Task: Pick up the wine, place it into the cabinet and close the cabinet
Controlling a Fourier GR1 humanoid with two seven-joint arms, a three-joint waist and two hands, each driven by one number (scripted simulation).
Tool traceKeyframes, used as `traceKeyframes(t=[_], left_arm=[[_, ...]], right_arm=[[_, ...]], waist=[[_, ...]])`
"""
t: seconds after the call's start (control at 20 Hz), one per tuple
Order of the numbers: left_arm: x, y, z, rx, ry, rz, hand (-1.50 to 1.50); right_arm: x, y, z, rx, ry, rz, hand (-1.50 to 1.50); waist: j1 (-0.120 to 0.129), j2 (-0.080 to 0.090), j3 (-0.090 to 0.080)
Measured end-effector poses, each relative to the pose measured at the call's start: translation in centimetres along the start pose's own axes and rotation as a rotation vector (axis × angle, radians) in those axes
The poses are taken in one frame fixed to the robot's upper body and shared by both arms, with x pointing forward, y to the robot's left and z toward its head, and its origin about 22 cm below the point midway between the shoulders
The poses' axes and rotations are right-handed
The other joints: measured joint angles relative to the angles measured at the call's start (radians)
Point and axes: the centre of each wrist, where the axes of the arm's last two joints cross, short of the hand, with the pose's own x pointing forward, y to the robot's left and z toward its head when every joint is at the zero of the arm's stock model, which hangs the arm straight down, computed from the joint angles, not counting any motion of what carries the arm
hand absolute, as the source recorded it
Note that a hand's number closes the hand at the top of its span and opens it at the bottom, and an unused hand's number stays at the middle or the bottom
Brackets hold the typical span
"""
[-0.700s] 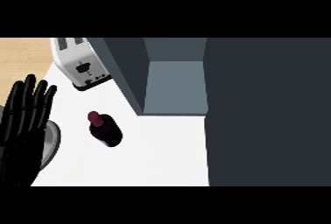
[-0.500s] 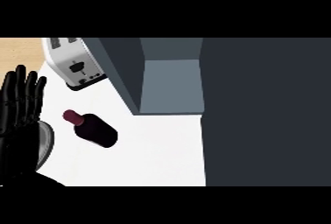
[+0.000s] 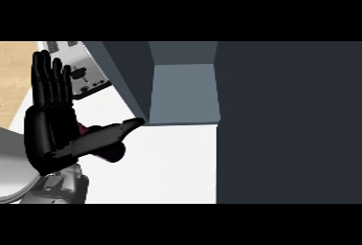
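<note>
The wine bottle (image 3: 114,153) is dark with a maroon neck (image 3: 85,128). It lies on the white counter (image 3: 170,167) at the left, and my left hand (image 3: 51,129) hides most of it. That hand is open over the bottle, with straight fingers pointing away and the thumb (image 3: 106,134) stretched right toward the cabinet. The cabinet (image 3: 184,91) stands open just right of the hand, showing a grey inside. Its dark door (image 3: 290,119) fills the right side. My right hand is out of sight.
A white toaster (image 3: 88,79) stands at the back left, partly behind the fingers. A grey round dish (image 3: 14,165) sits at the left edge beside my grey forearm (image 3: 62,187). A wooden surface (image 3: 17,72) shows at the far left.
My left hand has moved right and now covers the bottle, thumb spread toward the cabinet. The bottle, in plain sight before, is mostly hidden. The hand appears larger.
</note>
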Motion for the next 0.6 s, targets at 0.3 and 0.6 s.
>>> traceKeyframes(t=[0.3, 0.6], left_arm=[[-0.2, -3.5, -0.7, 0.033, 0.024, 0.025, -1.50], [0.0, -5.5, 0.2, 0.041, 0.036, 0.031, -1.50]], right_arm=[[1.7, -0.7, 0.6, 0.025, 0.027, -0.024, -1.50], [2.5, -0.9, 0.4, 0.027, 0.028, -0.031, -1.50]], waist=[[0.012, -0.001, -0.001], [0.018, -0.001, -0.001]])
